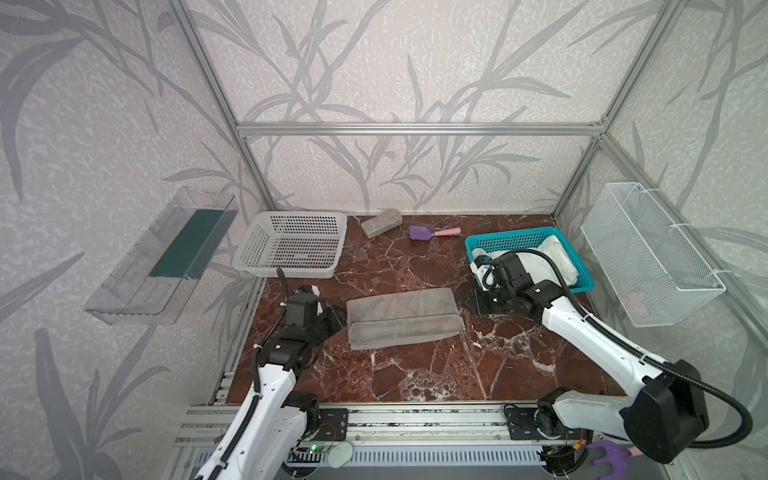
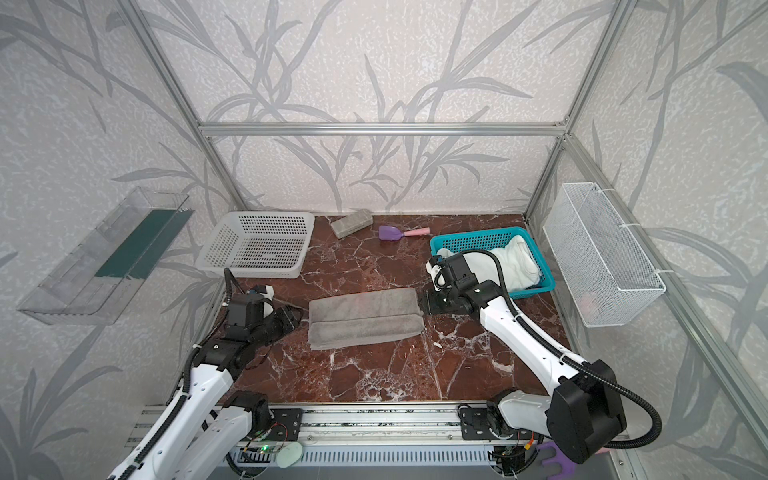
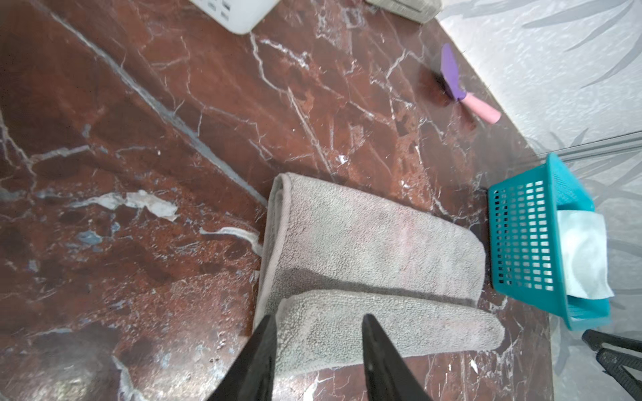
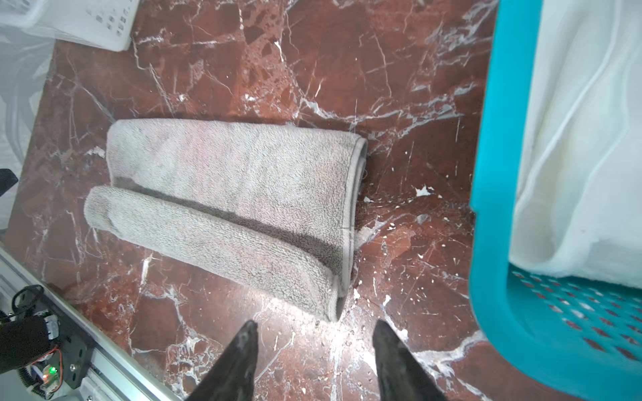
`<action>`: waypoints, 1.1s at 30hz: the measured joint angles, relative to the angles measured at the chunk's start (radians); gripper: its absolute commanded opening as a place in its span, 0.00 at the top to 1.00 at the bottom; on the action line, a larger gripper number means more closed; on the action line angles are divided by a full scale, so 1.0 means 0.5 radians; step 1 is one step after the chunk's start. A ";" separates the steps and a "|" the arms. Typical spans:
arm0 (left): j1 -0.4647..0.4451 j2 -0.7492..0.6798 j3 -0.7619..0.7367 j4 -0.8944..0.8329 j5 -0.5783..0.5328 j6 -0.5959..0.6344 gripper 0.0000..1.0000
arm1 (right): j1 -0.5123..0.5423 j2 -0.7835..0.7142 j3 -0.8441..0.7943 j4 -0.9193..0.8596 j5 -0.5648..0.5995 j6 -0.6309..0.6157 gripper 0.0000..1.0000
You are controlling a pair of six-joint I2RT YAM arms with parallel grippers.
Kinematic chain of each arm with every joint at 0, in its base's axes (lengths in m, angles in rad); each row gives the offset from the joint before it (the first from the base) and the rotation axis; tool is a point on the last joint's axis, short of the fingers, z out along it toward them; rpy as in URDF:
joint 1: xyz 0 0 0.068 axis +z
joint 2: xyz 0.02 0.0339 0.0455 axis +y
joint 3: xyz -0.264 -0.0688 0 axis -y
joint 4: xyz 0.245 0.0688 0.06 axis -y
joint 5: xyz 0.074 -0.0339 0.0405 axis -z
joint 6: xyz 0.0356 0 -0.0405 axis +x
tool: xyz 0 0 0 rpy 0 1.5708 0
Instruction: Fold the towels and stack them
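Observation:
A grey-taupe towel lies folded into a long band in the middle of the marble table. My left gripper is at its left end, open, and hovers above the table with nothing between the fingers yet. Just off the towel's right end, my right gripper stands open over bare marble with nothing between its fingers. A white towel sits bunched in the teal basket, partly hidden by the right arm.
An empty white basket stands at the back left. A small grey block and a purple scoop with a pink handle lie near the back wall. A wire basket hangs on the right wall and a clear shelf on the left.

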 measured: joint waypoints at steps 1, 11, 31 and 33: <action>-0.002 0.053 0.006 0.021 0.009 -0.001 0.63 | 0.018 0.069 0.039 0.005 -0.002 0.001 0.47; -0.208 1.072 0.402 0.150 0.068 0.161 0.60 | 0.295 1.211 0.789 -0.063 -0.113 -0.055 0.49; -0.633 -0.020 -0.072 -0.298 -0.244 -0.003 0.61 | 0.494 0.574 0.131 -0.282 -0.191 0.098 0.45; -0.635 0.074 -0.037 -0.275 -0.246 -0.008 0.61 | 0.469 0.574 0.198 -0.335 -0.134 0.092 0.42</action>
